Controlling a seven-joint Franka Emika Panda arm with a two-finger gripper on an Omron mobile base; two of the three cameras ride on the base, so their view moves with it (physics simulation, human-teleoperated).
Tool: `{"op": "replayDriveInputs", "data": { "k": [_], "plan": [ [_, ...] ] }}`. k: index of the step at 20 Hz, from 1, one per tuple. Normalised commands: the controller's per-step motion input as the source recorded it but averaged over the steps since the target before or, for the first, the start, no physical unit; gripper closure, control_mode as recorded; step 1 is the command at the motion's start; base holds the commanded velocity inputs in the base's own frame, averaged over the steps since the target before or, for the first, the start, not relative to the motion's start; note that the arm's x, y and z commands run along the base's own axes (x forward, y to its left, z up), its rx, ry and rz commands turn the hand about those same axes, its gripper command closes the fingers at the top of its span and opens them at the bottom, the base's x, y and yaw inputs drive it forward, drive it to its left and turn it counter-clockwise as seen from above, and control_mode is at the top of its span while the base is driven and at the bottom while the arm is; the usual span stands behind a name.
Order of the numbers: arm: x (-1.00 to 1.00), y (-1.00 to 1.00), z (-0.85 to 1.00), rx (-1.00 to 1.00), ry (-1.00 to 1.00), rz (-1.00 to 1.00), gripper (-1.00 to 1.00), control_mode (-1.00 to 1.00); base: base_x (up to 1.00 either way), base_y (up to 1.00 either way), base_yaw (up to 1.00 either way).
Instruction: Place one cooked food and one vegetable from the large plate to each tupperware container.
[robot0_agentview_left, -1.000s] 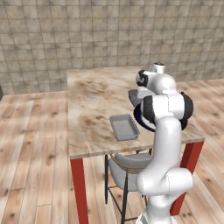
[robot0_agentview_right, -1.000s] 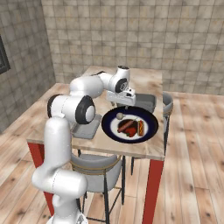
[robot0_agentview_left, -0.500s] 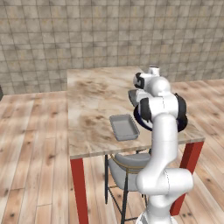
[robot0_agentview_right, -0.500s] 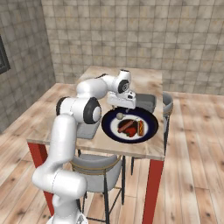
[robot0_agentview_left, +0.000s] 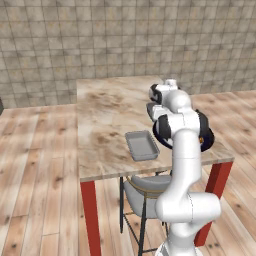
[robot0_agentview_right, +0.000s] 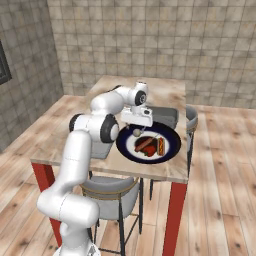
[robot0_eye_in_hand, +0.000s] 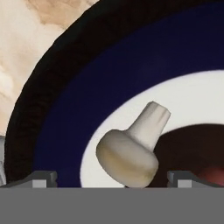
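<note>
The large plate, navy-rimmed, lies near the table's front edge and carries a red sausage, a hot dog and a pale mushroom. My gripper hangs open just above the mushroom. In the hand view the mushroom lies on its side on the plate's white ring, between my two spread fingertips. One grey tupperware container lies left of the arm. The other container sits behind the plate. The arm hides most of the plate in the left base view.
The marble-topped table has red legs. A grey chair is tucked under its near side, and another chair stands at the right side. Wood floor surrounds the table.
The hand has come down toward the plate's left side, ending low over the mushroom. The plate, foods and containers have stayed put.
</note>
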Motion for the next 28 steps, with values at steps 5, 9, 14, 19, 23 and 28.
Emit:
{"op": "replayDriveInputs", "data": {
  "k": [5,9,14,19,23,28],
  "plan": [
    [0.01,-0.06,-0.17,0.0,0.02,0.0,-1.0,-1.0,0.0,0.0,0.0],
    [0.03,-0.04,-0.04,0.0,0.0,0.0,-1.0,-1.0,0.0,0.0,0.0],
    [-0.01,0.0,-0.24,0.0,0.0,0.01,-1.0,-1.0,0.0,0.0,0.0],
    [-0.02,0.0,-0.15,0.0,0.0,0.02,-1.0,-1.0,0.0,0.0,0.0],
    [0.0,0.0,-0.06,0.0,0.0,0.0,-1.0,-1.0,0.0,0.0,0.0],
    [0.0,0.0,-0.05,0.0,0.0,0.0,1.0,-1.0,0.0,0.0,0.0]
  ]
}}
